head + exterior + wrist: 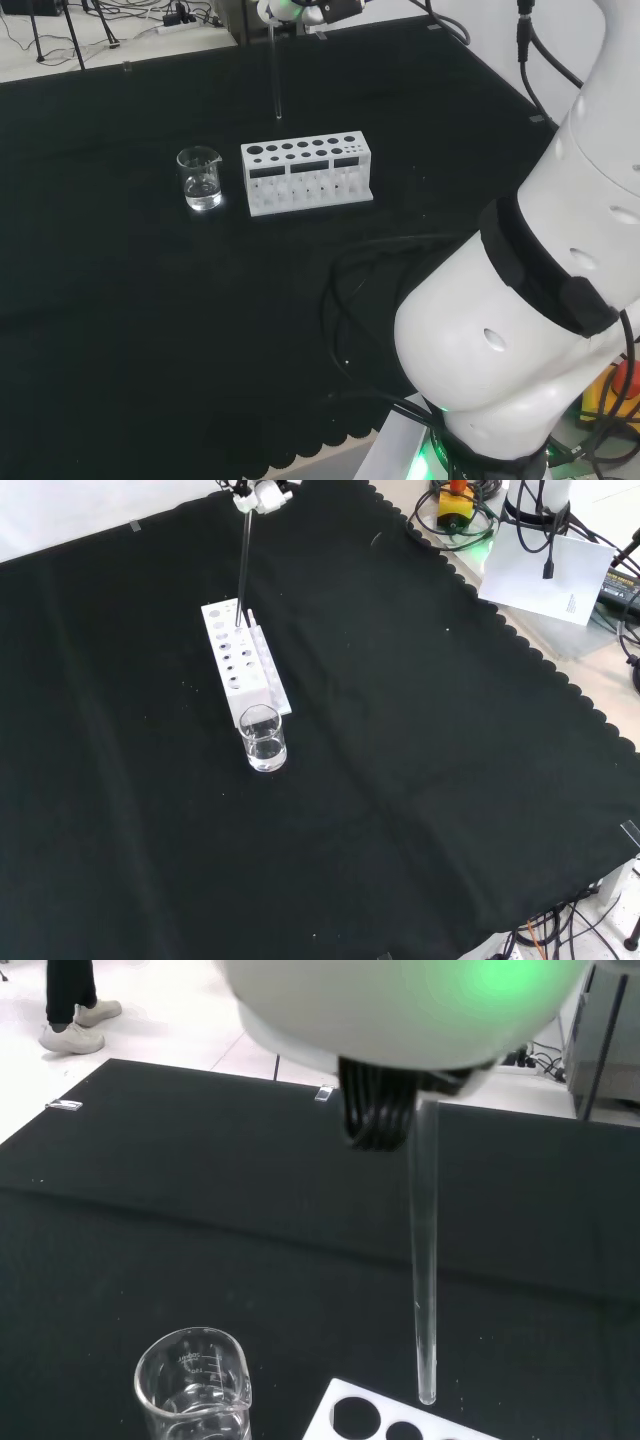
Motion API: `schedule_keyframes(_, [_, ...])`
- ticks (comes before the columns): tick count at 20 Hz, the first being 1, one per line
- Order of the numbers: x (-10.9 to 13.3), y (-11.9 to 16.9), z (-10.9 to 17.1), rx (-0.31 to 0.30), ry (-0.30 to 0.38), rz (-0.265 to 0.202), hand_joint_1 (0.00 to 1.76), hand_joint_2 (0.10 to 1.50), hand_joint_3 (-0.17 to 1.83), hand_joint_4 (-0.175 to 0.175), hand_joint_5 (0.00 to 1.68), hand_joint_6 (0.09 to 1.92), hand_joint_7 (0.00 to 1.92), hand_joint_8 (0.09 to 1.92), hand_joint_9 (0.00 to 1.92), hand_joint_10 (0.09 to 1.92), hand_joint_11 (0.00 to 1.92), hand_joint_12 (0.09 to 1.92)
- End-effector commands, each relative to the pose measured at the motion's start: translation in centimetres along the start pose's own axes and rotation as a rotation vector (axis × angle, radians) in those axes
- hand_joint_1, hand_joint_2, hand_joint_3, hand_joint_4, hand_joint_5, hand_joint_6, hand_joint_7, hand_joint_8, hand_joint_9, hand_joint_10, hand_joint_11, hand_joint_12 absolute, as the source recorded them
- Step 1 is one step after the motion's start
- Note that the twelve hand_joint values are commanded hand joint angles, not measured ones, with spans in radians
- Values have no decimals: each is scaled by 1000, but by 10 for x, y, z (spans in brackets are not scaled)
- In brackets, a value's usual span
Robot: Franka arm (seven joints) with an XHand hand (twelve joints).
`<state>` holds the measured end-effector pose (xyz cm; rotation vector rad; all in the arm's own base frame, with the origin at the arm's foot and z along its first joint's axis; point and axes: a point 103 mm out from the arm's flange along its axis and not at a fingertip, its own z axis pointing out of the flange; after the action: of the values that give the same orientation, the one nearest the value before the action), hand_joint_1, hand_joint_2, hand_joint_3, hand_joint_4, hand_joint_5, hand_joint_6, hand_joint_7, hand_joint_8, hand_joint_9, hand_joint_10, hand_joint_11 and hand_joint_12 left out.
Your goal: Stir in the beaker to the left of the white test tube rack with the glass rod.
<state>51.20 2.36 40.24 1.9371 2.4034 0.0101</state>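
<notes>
Head view: nearest you are the arm's own white links (pixel 530 330) at the right, with black cables trailing onto the black cloth (pixel 120 330). Beyond them the white test tube rack (pixel 306 172) stands mid-bench, and the beaker (pixel 200 178) sits just beside its left end, apart from it, with a little clear liquid in the bottom. The glass rod (pixel 275 75) hangs upright above the cloth behind the rack, its tip clear of the surface. The hand (pixel 300 10) is at the top edge; you cannot tell from here how its fingers lie.

Front view: the beaker (pixel 262 738) stands at the near end of the rack (pixel 243 660), very close to it. The rod (pixel 243 565) drops from the hand (pixel 260 495) at the top edge, its lower end over the rack's far end.

Wrist view: the beaker (pixel 195 1385) is close and large, its spout towards the rack. The rod (pixel 425 1260) hangs down with its tip above the rack's (pixel 400 1420) edge, outside the beaker. The hand's (pixel 400 1005) underside is blurred white with green glow; its grip on the rod is hidden.
</notes>
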Motion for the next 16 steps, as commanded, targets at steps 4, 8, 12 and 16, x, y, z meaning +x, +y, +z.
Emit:
schedule_keyframes(4, [8,-3,-2,-18,26,-25,1339,484,941,-175,1330,483,1371,873,1695,577,1736,350])
schedule_keyframes(8, [20,6,1,-12,42,-49,1339,483,942,-175,1332,480,1372,871,1697,574,1737,347])
schedule_keyframes(12, [39,17,6,-12,35,-90,1339,483,942,-175,1332,478,1373,869,1698,571,1737,346])
schedule_keyframes(16, [57,28,7,-18,42,-128,1339,483,942,-175,1333,477,1373,867,1699,569,1738,344])
